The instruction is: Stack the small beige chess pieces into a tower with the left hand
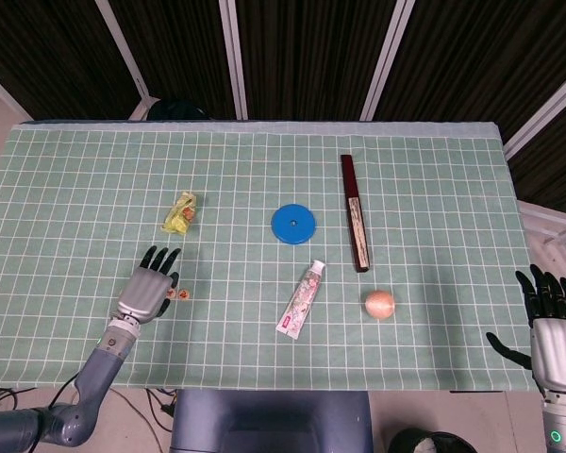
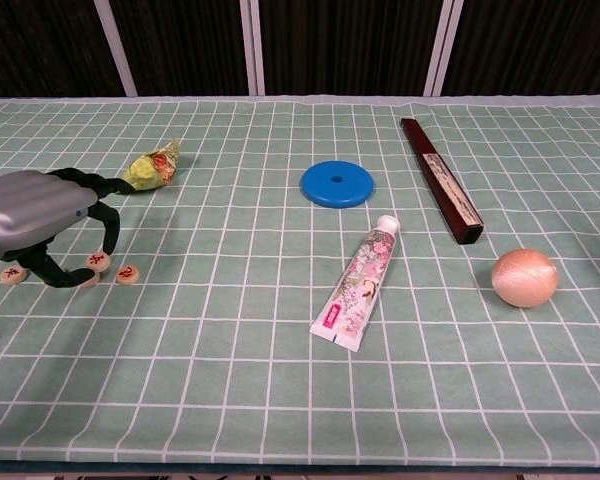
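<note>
— How many chess pieces are seen?
— Four chess pieces (image 2: 127, 274) are counted by the left fingers (image 2: 108, 226).
— And otherwise?
— One disc (image 2: 337, 185), one tube (image 2: 360, 281), one wrapper (image 2: 153, 166), one ball (image 2: 524, 277), one box (image 2: 440, 178).

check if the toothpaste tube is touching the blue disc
Apart. The chest view shows bare green cloth between the toothpaste tube cap and the blue disc; the head view shows the same gap.
</note>
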